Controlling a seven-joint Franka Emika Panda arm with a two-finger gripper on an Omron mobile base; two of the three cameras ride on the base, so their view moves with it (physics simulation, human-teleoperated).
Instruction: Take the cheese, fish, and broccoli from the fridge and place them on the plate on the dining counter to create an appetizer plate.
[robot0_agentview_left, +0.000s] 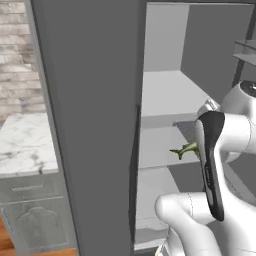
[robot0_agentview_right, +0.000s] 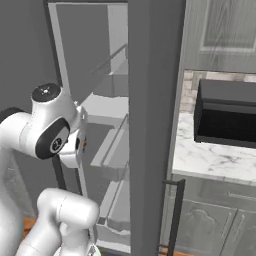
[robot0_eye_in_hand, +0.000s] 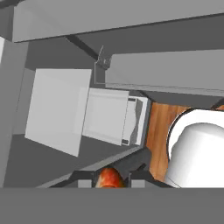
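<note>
Left base view: the fridge stands open, its pale shelves bare; the fish is held in the gripper, just left of the arm's wrist. A marble wall counter sits to the far left, beyond the dark door edge.

Right base view: the arm reaches into the fridge from the left; a thick dark post stands between it and the microwave on the right. Pulling back carelessly could knock the wrist against shelf edges or the door.

Hand view: the gripper is closed on the fish, an orange-red chunk pinched between the tips. Shelves lie beyond. The grip looks shallow, so I judge a bump or fast swing could shake the fish loose.
</note>
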